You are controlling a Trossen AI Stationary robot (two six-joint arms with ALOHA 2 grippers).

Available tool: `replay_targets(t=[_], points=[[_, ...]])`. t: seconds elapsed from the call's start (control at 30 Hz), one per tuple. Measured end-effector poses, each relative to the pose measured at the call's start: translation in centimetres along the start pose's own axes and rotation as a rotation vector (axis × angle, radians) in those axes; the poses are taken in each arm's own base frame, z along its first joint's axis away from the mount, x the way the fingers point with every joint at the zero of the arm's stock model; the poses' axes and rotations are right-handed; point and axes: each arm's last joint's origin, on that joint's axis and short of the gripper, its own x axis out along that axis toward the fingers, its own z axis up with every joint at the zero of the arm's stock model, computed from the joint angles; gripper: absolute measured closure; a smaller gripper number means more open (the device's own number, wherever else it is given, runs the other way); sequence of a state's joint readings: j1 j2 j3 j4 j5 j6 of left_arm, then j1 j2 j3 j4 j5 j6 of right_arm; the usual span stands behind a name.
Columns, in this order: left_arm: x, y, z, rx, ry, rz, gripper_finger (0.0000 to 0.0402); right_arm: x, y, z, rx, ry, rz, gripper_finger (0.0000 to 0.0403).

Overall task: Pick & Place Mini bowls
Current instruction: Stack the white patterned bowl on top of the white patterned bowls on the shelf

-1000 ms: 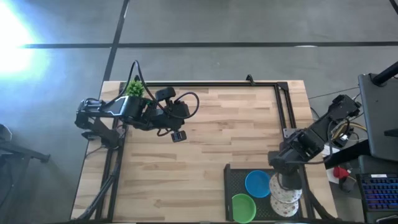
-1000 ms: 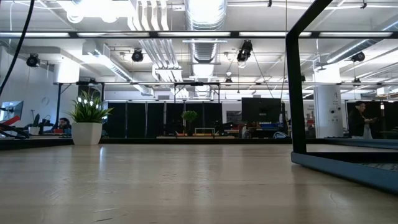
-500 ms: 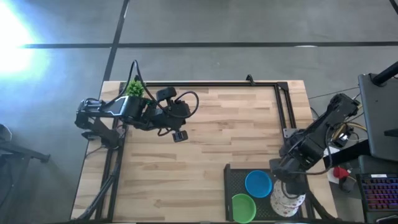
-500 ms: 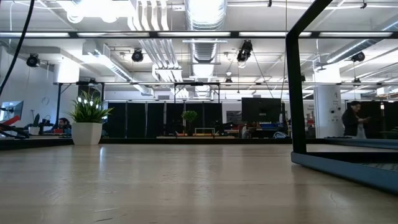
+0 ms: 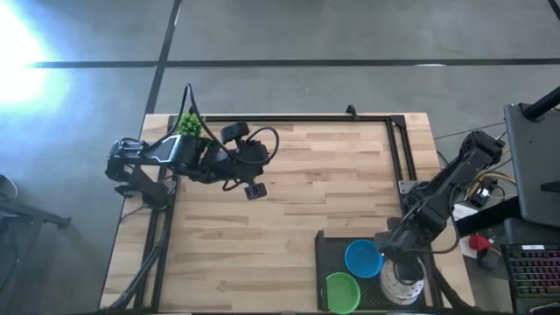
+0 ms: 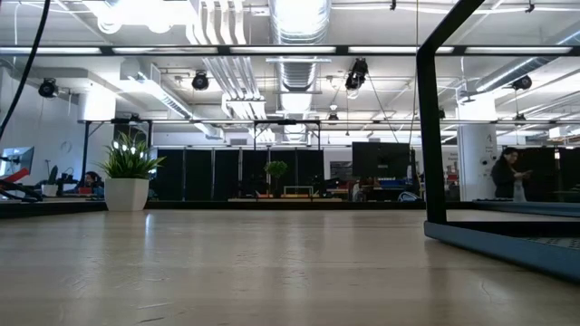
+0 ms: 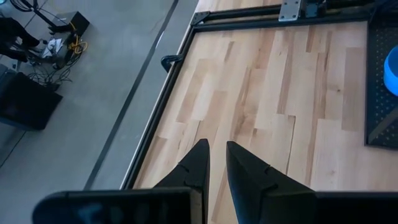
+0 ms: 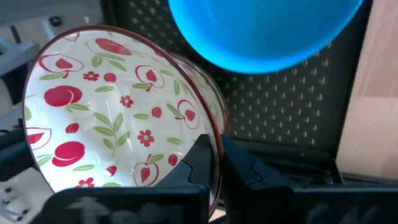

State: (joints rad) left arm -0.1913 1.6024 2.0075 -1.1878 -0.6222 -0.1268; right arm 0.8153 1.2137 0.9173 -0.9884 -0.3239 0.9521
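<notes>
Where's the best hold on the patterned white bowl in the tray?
Probably its thin rim, pinched from above, one finger inside and one outside. The patterned white bowl sits open-side up beside the blue bowl, and the right tool already straddles that rim.

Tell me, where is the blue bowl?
In the high view, the blue bowl sits in the black tray at the table's right near corner, beside the green bowl.

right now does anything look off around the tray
Nothing spilled or damaged. The patterned bowl sits tilted, with the right gripper pinching its rim, so the tilt comes from the grasp. The blue bowl and green bowl lie in the tray.
</notes>
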Motion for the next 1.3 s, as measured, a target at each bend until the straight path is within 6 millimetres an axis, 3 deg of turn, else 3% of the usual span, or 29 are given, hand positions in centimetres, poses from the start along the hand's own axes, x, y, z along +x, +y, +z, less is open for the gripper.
replay_targets(t=[0.53, 1.3], points=[[0.0, 0.0, 0.1, -0.006, -0.007, 0.000, 0.0353, 2.8, -1.3, -0.5, 0.098, 0.062, 0.021, 0.0392], [0.0, 0.0, 0.1, -0.006, -0.007, 0.000, 0.0353, 4.8, -2.5, -0.5, 0.185, 0.068, 0.042, 0.0390]])
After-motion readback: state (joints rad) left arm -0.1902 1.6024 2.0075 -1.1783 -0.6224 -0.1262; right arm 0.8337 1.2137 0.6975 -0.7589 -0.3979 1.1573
